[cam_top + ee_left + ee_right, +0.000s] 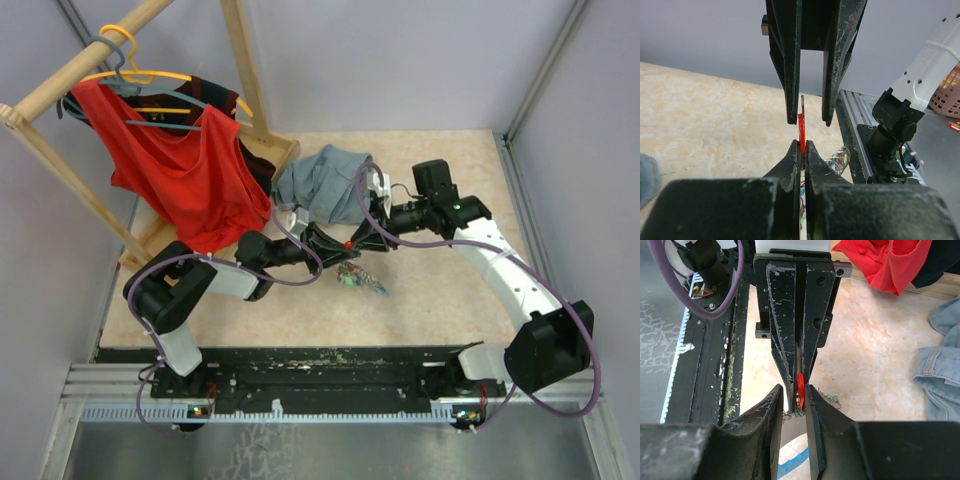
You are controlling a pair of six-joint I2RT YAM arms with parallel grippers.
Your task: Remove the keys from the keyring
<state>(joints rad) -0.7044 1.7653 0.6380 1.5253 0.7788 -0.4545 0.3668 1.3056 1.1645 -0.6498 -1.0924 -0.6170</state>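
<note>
The left gripper [801,145] is clamping the red key [801,129] by its plastic head; the right gripper [794,394] is straddling it with jaws apart, gripping nothing; the keyring [362,281] is lying at five o'clock of them; the key is likely handling as light, stiff and slippery, so taking hold on the flat faces is advisable.

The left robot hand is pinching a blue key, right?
Not quite. The key pinched in the left gripper is red, not blue. The left wrist view shows the red head clamped between that gripper's shut fingers, and the right wrist view shows the same red colour. The rest is right: it is the left hand that pinches it.
</note>
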